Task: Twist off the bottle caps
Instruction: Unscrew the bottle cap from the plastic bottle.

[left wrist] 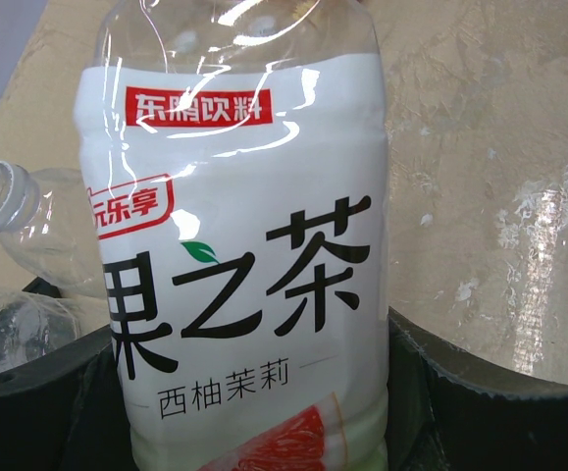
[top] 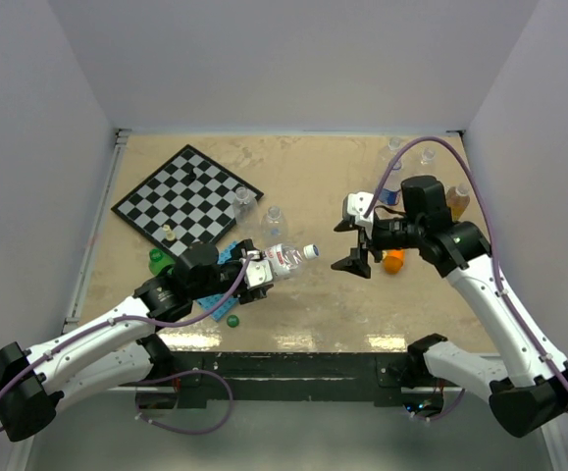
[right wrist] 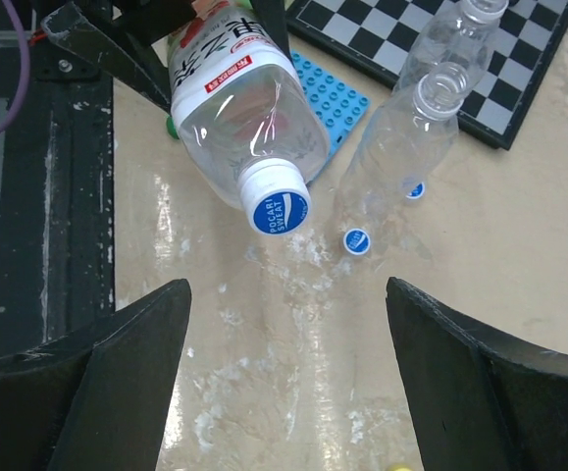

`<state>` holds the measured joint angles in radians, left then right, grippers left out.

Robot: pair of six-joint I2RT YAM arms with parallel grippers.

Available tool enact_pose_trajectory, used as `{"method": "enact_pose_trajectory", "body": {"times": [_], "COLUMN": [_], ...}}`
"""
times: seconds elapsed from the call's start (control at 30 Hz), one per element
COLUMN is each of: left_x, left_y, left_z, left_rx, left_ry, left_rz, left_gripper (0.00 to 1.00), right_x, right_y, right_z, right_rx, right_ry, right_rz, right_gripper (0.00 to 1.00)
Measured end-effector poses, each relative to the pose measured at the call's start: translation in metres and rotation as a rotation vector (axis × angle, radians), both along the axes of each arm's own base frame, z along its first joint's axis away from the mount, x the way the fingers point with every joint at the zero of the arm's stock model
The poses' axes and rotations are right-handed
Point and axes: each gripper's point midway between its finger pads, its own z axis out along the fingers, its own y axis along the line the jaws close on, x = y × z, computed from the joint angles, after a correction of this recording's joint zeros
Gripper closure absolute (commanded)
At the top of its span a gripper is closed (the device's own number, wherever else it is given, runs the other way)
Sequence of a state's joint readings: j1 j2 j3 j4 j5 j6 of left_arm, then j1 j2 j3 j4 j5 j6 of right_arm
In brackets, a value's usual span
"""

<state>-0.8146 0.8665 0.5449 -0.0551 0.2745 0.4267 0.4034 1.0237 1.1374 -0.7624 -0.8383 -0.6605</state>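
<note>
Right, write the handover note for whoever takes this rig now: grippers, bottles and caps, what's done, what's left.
Left gripper: shut on the labelled bottle, held tipped over with its neck toward the right arm.
Right gripper: open and empty, facing the white-and-blue cap, apart from it.
Done: a clear bottle has an open neck, and a loose blue cap lies on the table beside it.
Left: the white-and-blue cap is on the held bottle. Likely next move is to close on it and unscrew it.
</note>
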Motion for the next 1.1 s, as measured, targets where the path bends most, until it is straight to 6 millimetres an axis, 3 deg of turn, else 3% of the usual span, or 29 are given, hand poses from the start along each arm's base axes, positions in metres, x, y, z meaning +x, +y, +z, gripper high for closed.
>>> {"method": "enact_pose_trajectory", "body": {"times": [0.23, 0.43, 0.63, 1.1], "left_x": [0.000, 0.000, 0.000, 0.001], "left_y": [0.000, 0.000, 0.000, 0.001], "left_z": [0.000, 0.000, 0.000, -0.001], "left_rx": [0.001, 0.001, 0.001, -0.001], "left_ry": [-0.001, 0.000, 0.000, 0.011], "left_rz": [0.002, 0.003, 0.003, 0.014], "left_gripper": [1.00, 1.00, 1.00, 1.00], "right_x": [0.005, 0.008, 0.008, -0.003], "right_y": [0.010, 0.020, 0.032, 0.043], "right_z": [-0.018, -0.032, -0.028, -0.026], "right_rx": [-0.001, 0.006, 0.041, 0.045], "right_ry": [0.125, 0.225, 0.297, 0.322], "right_rz": [0.021, 0.060, 0.132, 0.194], "right_gripper": [0.16, 0.23, 0.32, 0.44]}}
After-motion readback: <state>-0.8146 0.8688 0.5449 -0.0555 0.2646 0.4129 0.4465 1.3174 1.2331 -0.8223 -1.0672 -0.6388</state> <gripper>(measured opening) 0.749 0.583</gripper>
